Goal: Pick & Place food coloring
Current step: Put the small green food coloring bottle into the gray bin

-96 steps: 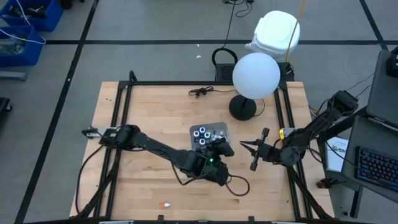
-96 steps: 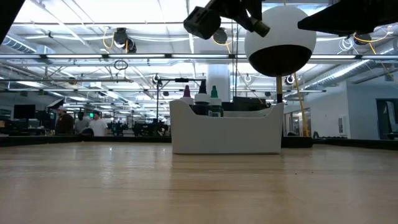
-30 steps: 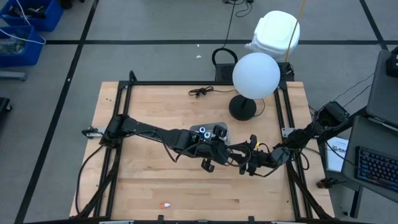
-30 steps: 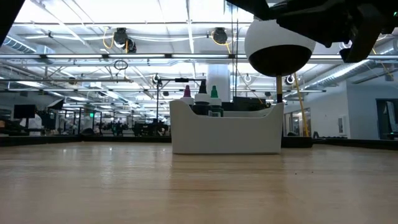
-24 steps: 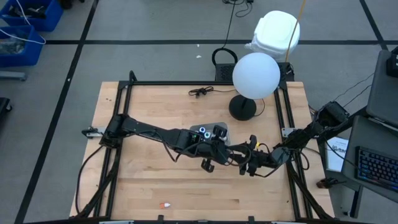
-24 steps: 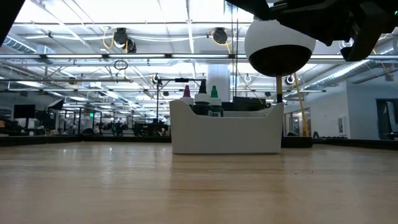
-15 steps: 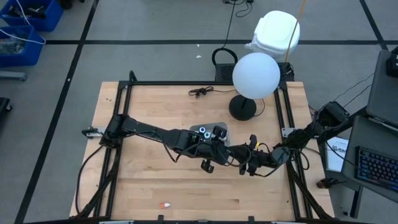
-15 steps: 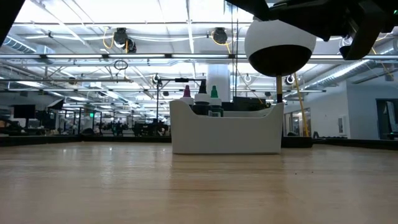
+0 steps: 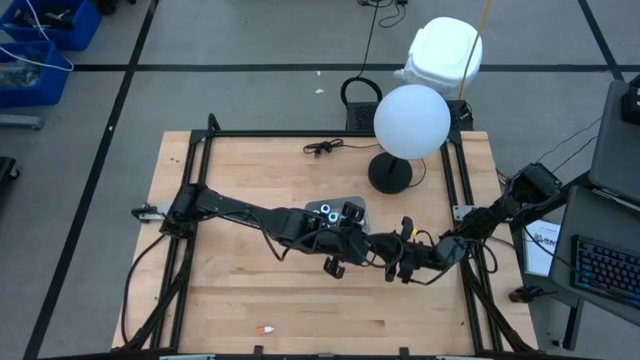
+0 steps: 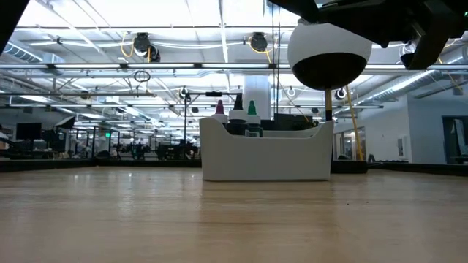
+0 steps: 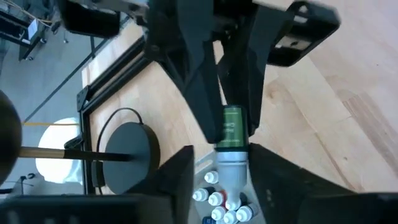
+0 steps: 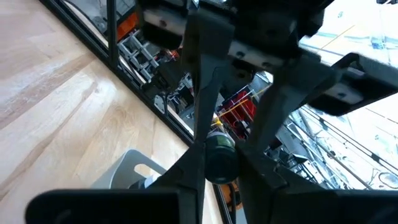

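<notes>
One food coloring bottle (image 11: 231, 132), with a green label and a white cap, hangs in the air just right of the grey tray (image 9: 352, 204). My right gripper (image 12: 219, 152) comes in from the table's right and is shut on it. My left gripper (image 11: 221, 154) faces it from the left, open, with a finger on each side of the white cap (image 11: 233, 171). In the high view the two grippers meet at the left gripper (image 9: 362, 243) and the right gripper (image 9: 386, 249). More bottles (image 9: 322, 213) stand upright in the tray (image 10: 263, 157). My right gripper pinches the bottle's green-labelled body (image 11: 230, 121) between its two fingers, down to the dark base end (image 12: 217, 162). The fingers come roughly level from the table's right and lie along the bottle. The bottle is lifted clear of the table, its cap toward my left gripper.
A lamp with a white globe (image 9: 411, 120) and a black round foot (image 9: 390, 175) stands behind the grippers. A black cable (image 9: 322, 148) lies near the far edge. A small orange scrap (image 9: 265, 328) lies near the front. A black frame (image 9: 200, 190) borders the table.
</notes>
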Robot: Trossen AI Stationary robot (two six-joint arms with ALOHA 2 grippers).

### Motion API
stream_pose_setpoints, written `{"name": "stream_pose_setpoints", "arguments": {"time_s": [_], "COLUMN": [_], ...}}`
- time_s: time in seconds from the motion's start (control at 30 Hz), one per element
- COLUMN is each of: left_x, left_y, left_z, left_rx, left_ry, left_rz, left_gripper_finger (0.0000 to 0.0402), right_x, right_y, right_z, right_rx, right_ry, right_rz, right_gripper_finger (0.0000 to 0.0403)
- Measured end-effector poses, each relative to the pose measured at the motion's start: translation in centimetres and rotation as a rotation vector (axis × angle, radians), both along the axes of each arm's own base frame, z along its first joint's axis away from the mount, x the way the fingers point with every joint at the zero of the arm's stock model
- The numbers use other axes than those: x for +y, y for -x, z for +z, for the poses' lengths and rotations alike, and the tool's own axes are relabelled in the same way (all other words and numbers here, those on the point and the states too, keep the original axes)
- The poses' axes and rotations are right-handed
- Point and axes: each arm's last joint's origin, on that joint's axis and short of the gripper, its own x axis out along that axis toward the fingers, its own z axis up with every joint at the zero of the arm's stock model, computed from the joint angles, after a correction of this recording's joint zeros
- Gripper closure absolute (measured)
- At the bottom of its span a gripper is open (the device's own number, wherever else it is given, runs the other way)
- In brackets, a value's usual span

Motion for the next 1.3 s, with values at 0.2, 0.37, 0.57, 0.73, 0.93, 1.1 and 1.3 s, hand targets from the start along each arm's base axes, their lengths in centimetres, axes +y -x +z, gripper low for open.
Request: {"name": "stream_pose_setpoints", "arguments": {"time_s": [0.2,0.37,0.57,0.73,0.93,1.1,1.3], "left_x": [-1.3,-2.1,-3.6,-4.1,-2.7,0.1,3.2], "left_y": [2.6,5.4,4.6,3.7,3.1,2.1,1.3], "left_z": [3.2,6.1,6.1,5.6,6.3,7.4,7.9], "left_rx": [-0.01,0.03,0.038,-0.019,-0.096,-0.172,-0.202], "left_ry": [0.077,0.357,0.613,0.582,0.556,0.674,0.781], "left_rz": [-0.096,-0.271,-0.533,-0.491,-0.472,-0.592,-0.541], "left_gripper_finger": [0.019,0.0158,0.0152,0.0168,0.0195,0.0205,0.0206], "right_x": [0.9,1.9,2.5,3.2,5.1,5.7,6.2], "right_y": [0.6,1.3,1.5,2.1,3.1,3.0,2.5], "right_z": [0.0,0.5,0.7,1.0,2.7,3.6,5.4], "right_rx": [0.007,-0.032,-0.065,-0.082,-0.083,-0.088,-0.052], "right_ry": [0.044,0.078,0.14,0.244,0.363,0.473,0.618], "right_rz": [0.041,0.112,0.24,0.233,0.117,0.089,-0.033], "right_gripper_finger": [0.0342,0.0342,0.0342,0.0342,0.0342,0.0342,0.0342]}}
